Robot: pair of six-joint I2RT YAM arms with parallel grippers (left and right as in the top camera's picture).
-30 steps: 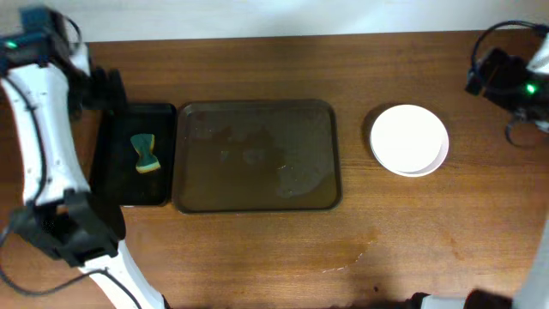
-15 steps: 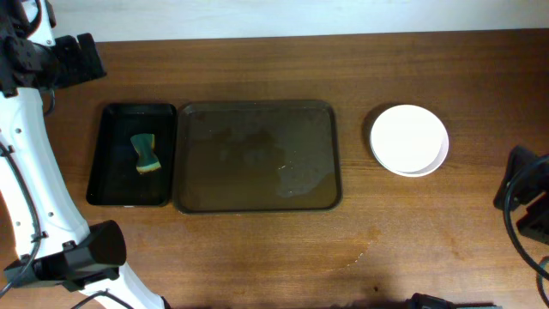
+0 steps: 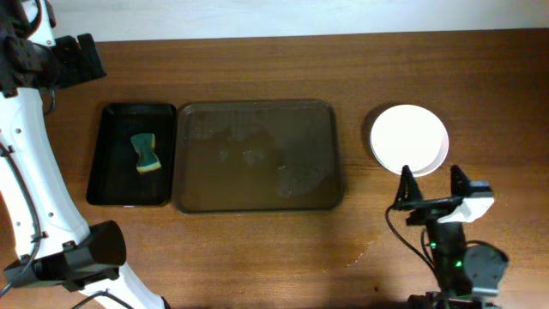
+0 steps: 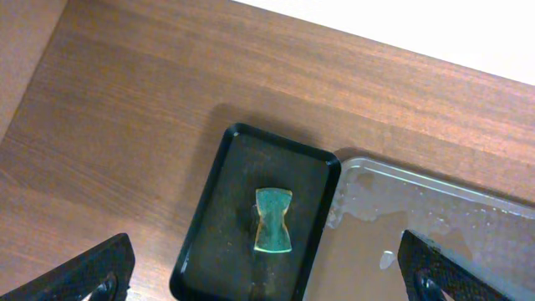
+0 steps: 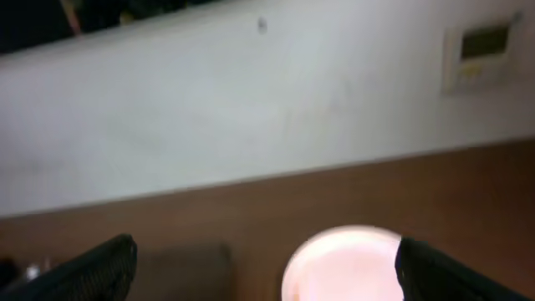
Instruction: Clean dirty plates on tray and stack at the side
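The plates (image 3: 409, 139) sit in a stack on the table to the right of the tray, white plate on top; they show blurred in the right wrist view (image 5: 343, 263). The dark brown tray (image 3: 257, 155) holds no plates, only wet patches; its left part shows in the left wrist view (image 4: 435, 242). My right gripper (image 3: 435, 186) is open and empty, just in front of the stack. My left gripper (image 4: 267, 280) is open and empty, high above the table's far left; its arm shows in the overhead view (image 3: 60, 60).
A smaller black tray (image 3: 111, 163) lies against the brown tray's left side with a green and yellow sponge (image 3: 146, 153) in it; the left wrist view shows this black tray (image 4: 217, 209) and the sponge (image 4: 272, 220). A white wall runs behind the table.
My right arm swung from the far right corner down to the front of the table, now facing the stack. My left arm rose to the far left corner, then held still.
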